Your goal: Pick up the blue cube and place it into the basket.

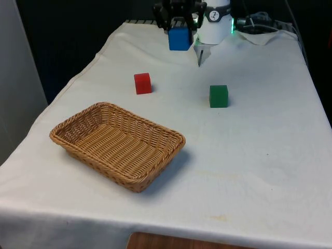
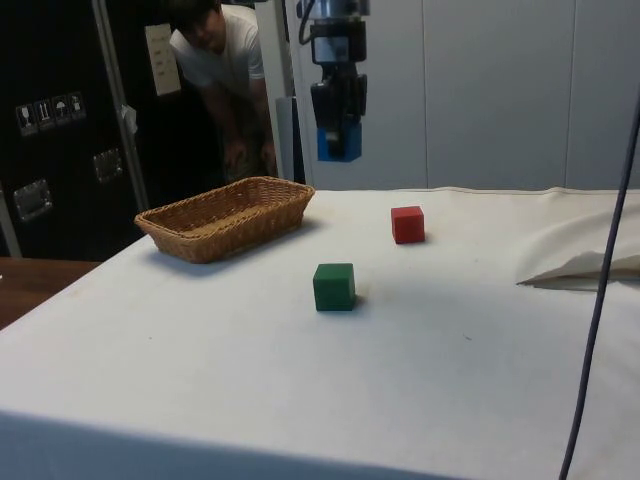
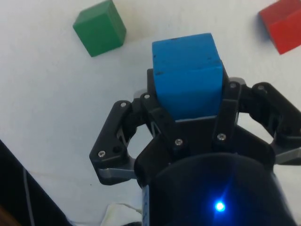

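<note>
1. Nearest the front camera, the wicker basket (image 1: 118,144) sits on the white cloth (image 1: 249,171), toward the front view's left. It is rectangular, woven, and set at an angle to the table edge. In the side view the basket (image 2: 226,217) lies well apart from the cubes.

2. Further back, the green cube (image 1: 218,96) rests flat on the cloth toward the front view's right. In the side view the green cube (image 2: 334,286) is the closest object to that camera.

3. Roughly level with it but slightly further, the red cube (image 1: 142,83) sits toward the front view's left, well apart from the green one. The side view shows the red cube (image 2: 407,224) beyond the green cube, upright on the cloth.

4. Further still, at the far end of the table, the gripper (image 1: 180,32) hangs above the cloth with its fingers clamped on the blue cube (image 1: 180,38). The blue cube (image 2: 338,145) is lifted clear of the table in the side view, held at the tip of the gripper (image 2: 338,135). From the wrist, the blue cube (image 3: 188,75) sits squarely between the gripper (image 3: 188,106) fingers, with the green cube (image 3: 99,28) and red cube (image 3: 283,26) on the cloth below, off to either side.

5. Behind the basket in the side view, a person (image 2: 228,70) in a white shirt leans forward.
</note>
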Robot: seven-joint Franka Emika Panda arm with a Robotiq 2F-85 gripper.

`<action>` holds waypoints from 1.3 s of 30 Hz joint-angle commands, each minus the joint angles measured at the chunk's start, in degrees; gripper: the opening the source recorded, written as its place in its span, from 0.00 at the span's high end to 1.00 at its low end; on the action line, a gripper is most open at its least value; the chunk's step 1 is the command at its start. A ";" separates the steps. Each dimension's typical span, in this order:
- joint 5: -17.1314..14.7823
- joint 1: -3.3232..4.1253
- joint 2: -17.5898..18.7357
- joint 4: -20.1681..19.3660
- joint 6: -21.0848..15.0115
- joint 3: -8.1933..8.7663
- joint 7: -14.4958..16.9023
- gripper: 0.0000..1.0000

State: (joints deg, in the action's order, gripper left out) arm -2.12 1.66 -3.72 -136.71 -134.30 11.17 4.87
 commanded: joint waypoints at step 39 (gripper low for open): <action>-1.15 -0.57 15.99 21.03 3.32 2.64 1.32 0.98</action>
State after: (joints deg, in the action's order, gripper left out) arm -2.64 1.32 12.09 -116.02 -131.67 14.04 5.67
